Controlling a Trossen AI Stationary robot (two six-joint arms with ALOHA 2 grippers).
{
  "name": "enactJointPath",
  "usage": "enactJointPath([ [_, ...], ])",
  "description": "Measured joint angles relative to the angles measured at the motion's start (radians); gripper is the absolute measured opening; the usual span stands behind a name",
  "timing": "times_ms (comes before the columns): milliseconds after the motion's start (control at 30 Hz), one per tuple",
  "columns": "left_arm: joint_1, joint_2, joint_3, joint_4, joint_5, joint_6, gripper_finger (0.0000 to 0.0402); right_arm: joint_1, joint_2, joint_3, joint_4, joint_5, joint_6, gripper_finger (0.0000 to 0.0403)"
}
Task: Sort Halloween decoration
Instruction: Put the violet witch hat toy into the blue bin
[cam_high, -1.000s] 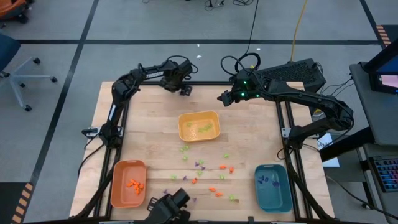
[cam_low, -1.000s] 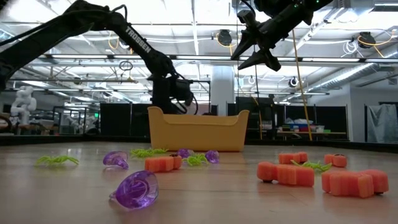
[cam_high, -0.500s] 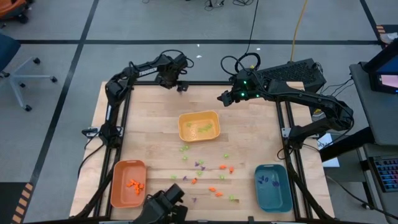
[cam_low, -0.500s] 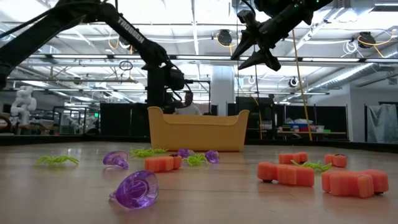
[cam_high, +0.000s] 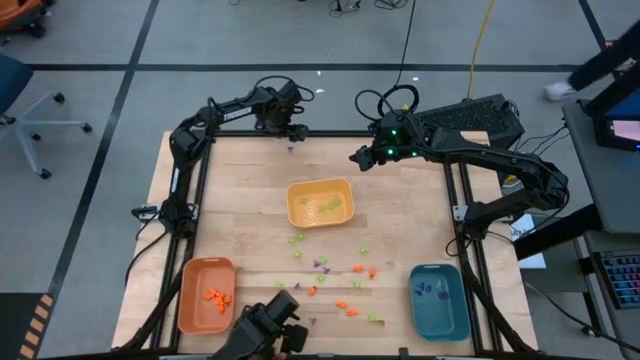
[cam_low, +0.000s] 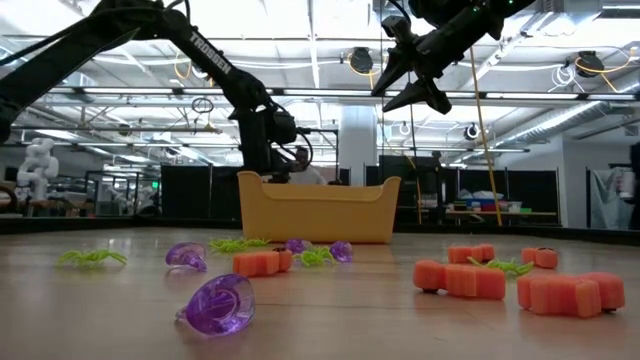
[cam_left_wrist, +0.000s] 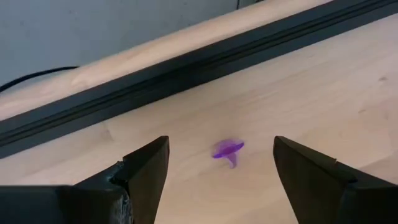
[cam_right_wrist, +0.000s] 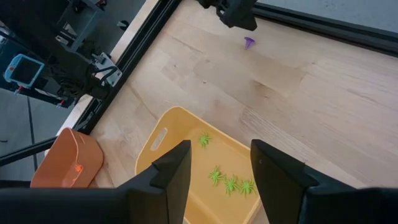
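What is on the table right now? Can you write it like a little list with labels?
left hand: open, at the far edge of the table, over a lone purple piece
right hand: open, empty, raised beyond the yellow tray
yellow tray: mid-table, green pieces inside
orange tray: near left corner, orange pieces inside
teal tray: near right corner, purple pieces inside
loose pieces: orange, green and purple, scattered between the trays

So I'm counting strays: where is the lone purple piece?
The purple piece lies on the bare wood at the table's far edge, left of centre in the high view, beside the black frame rail, under the open left claw.
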Motion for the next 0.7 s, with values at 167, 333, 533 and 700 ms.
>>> enactJointPath([
  [167,-0.004,0.000,-0.015,0.012,-0.004,-0.001,0.0278,0.000,0.000,0.000,0.000,0.000,0.000,0.0155],
  [333,-0.013,0.000,-0.032,-0.015,0.006,0.023,0.0278,0.000,0.000,0.000,0.000,0.000,-0.001,0.0155],
  [533,-0.029,0.000,-0.034,0.008,0.006,0.054,0.0278,0.000,0.000,0.000,0.000,0.000,-0.003,0.0155],
  [700,-0.041,0.000,-0.034,0.051,0.006,0.112,0.0278,0.000,0.000,0.000,0.000,0.000,-0.006,0.0155],
])
